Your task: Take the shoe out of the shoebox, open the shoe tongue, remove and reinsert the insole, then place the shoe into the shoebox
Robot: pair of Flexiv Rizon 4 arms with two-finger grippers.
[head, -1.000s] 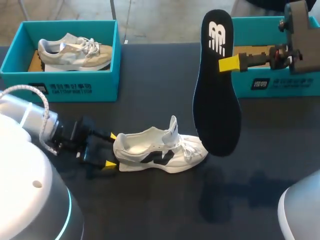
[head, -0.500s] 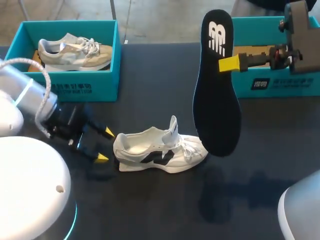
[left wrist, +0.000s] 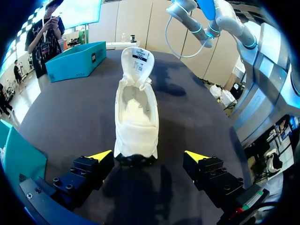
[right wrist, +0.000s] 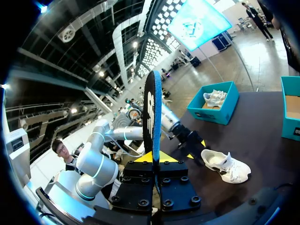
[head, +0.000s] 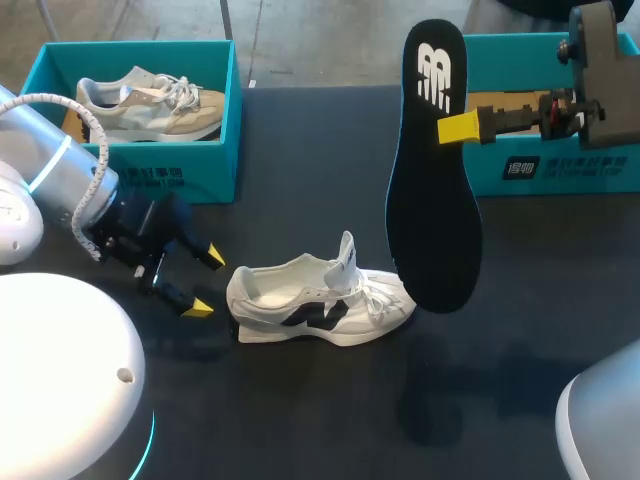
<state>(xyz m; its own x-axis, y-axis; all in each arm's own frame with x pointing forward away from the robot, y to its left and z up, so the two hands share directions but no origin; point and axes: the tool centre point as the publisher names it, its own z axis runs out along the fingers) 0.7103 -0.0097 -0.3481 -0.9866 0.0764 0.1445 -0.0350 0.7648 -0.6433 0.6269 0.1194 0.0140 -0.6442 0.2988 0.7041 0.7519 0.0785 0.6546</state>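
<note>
Currently, the shoe is out of the shoebox, lying on the surface with its tongue raised. The insole is removed; my right jaws clamp it upright, off the surface. My left jaws stand wide, just behind the heel. Outstanding, in my judgement: reinsertion and boxing.

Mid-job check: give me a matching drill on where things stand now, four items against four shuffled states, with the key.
Items:
1. insole
2. white shoe
3. beige shoe
4. left gripper

States:
A. lying inside the teal shoebox
B. open, just behind the white shoe's heel
C. clamped in the right gripper, clear of the table
D. standing on the table, tongue pulled up

Pairs: 1-C, 2-D, 3-A, 4-B
</note>
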